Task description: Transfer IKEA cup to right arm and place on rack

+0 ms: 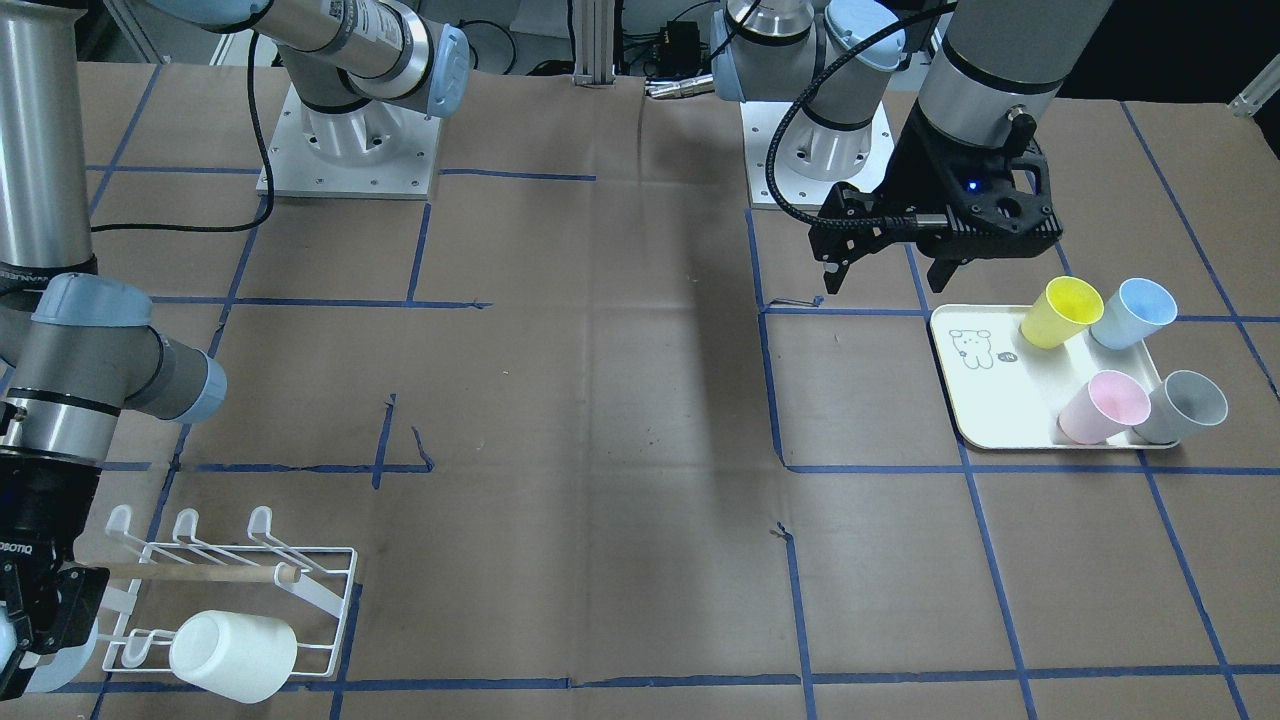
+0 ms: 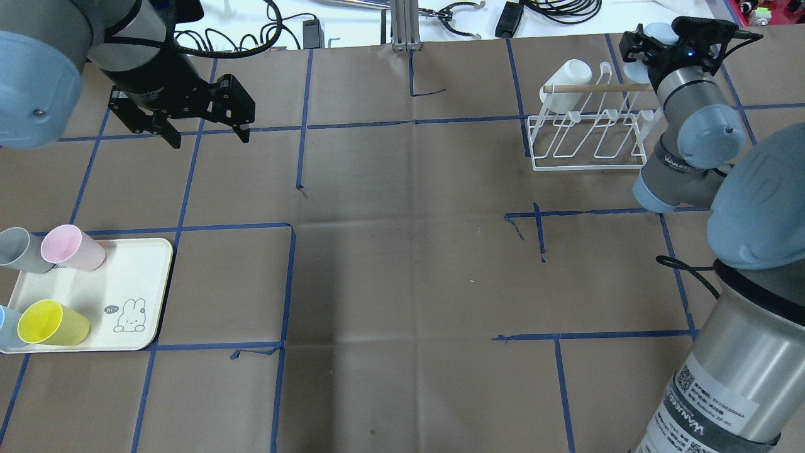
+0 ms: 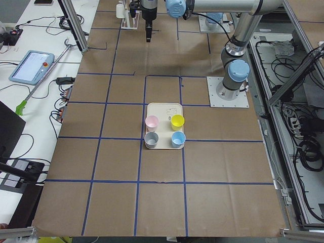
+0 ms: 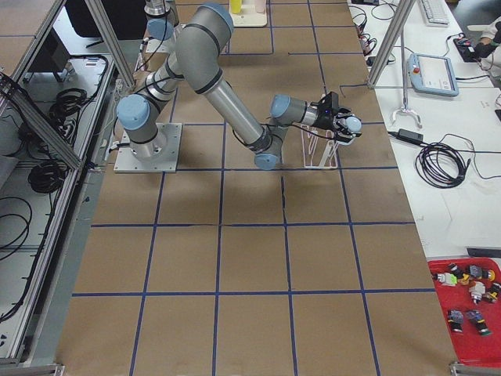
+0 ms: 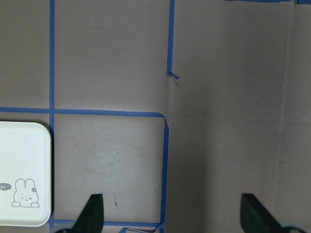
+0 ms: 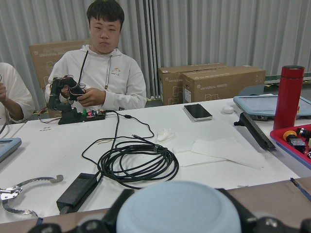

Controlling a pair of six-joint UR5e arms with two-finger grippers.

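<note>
My right gripper (image 2: 649, 45) is shut on a light-blue cup (image 2: 657, 30) at the far end of the white wire rack (image 2: 591, 135), beside its wooden handle. The cup's rounded base fills the bottom of the right wrist view (image 6: 179, 211). In the front view this gripper (image 1: 40, 640) sits at the rack's (image 1: 230, 580) left end. A white cup (image 1: 235, 655) hangs on a rack prong. My left gripper (image 2: 201, 129) is open and empty, above bare table beyond the tray; its fingertips (image 5: 92, 213) show wide apart.
A cream tray (image 2: 94, 296) with a bunny drawing holds yellow (image 2: 53, 323), pink (image 2: 72, 247), grey (image 2: 22, 250) and blue cups standing upright. Brown paper with blue tape lines covers the table. People sit at a white desk beyond the far edge.
</note>
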